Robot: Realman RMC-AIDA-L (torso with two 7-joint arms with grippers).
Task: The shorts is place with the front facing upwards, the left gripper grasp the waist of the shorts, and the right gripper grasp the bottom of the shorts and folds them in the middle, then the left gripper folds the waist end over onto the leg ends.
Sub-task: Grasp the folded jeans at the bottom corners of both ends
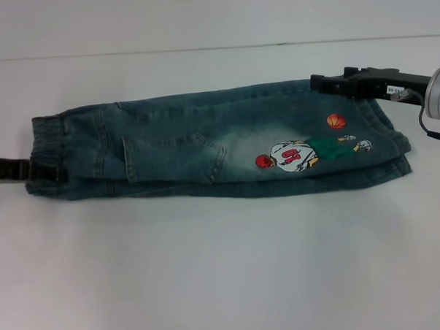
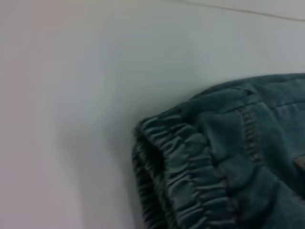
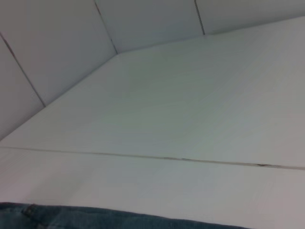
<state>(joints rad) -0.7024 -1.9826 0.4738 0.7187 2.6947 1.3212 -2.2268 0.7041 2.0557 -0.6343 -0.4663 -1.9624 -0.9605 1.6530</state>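
Observation:
The denim shorts point(image 1: 205, 147) lie on the white table, folded lengthwise, with a pocket and a cartoon basketball-player patch point(image 1: 300, 154) facing up. The elastic waist point(image 1: 47, 143) is at the left and the leg ends point(image 1: 391, 146) at the right. My left gripper point(image 1: 41, 173) sits low at the waist's near corner, touching the cloth. The left wrist view shows the gathered waistband point(image 2: 190, 167) from close by. My right gripper point(image 1: 333, 83) is at the far edge of the leg ends, over the denim. Only a strip of the shorts point(image 3: 95, 219) appears in the right wrist view.
The white table point(image 1: 210, 282) stretches wide in front of the shorts and behind them. A seam line point(image 1: 200, 49) crosses the table at the back. The pale wall panels point(image 3: 71, 38) rise beyond the table.

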